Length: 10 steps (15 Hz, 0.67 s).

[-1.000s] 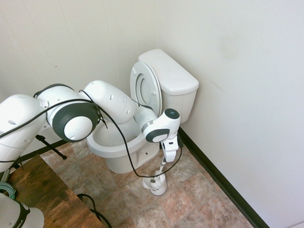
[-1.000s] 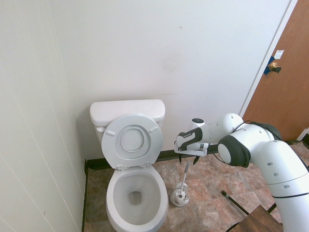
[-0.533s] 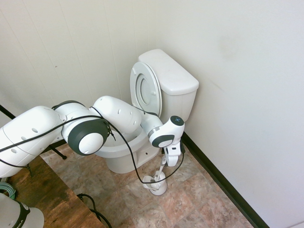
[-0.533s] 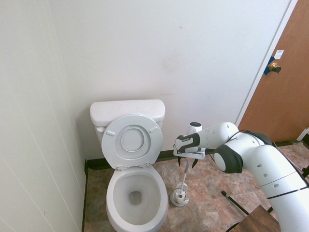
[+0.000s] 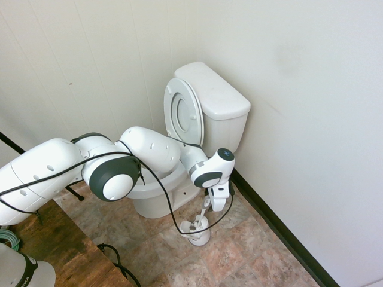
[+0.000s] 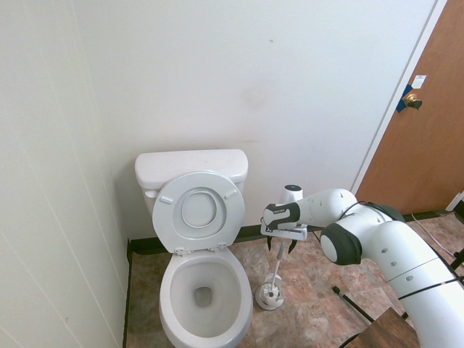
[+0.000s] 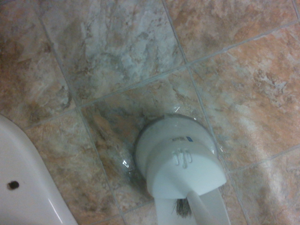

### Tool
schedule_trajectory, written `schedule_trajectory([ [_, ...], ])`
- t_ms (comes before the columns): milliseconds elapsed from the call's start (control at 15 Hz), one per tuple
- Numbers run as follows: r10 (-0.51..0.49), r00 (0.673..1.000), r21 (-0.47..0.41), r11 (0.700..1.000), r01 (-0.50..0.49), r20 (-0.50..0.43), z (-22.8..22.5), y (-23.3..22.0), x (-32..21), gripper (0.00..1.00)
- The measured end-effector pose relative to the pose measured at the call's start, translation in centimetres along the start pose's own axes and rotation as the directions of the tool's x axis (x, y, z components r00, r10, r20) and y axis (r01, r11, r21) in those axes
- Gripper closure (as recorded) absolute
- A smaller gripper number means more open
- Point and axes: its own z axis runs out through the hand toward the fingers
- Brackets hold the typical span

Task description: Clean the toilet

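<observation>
The pincer (image 6: 281,245), spread wide, straddles the brush (image 6: 279,258) beneath it; step 1, grasping, likely needs centring, then closing.

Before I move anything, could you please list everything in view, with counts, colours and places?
Toilet: one, white, against the wall, lid and seat raised
Toilet brush: one, white handle, standing in its holder
Brush holder: one, white, on the floor beside the toilet
Door: one, brown, brass-coloured knob, beyond the arm
Tabletop: one, brown wood, by the arm's base
Robot arm: one, white and dark grey
Gripper: one, open, around the brush handle's top
</observation>
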Motion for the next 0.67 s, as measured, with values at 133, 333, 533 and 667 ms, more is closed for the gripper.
schedule_trajectory([
  [133, -0.001, 1.0, -0.003, 1.0, 0.002, 0.003, 0.31, 0.06, -0.16, 1.0],
  [333, -0.004, 1.0, -0.005, 1.0, 0.004, 0.005, 0.46, 0.06, -0.31, 1.0],
  [533, -0.005, 1.0, -0.003, 1.0, 0.005, 0.004, 0.38, 0.0, -0.32, 1.0],
  [667, -0.006, 1.0, -0.001, 1.0, 0.006, 0.004, 0.26, -0.06, -0.31, 1.0],
])
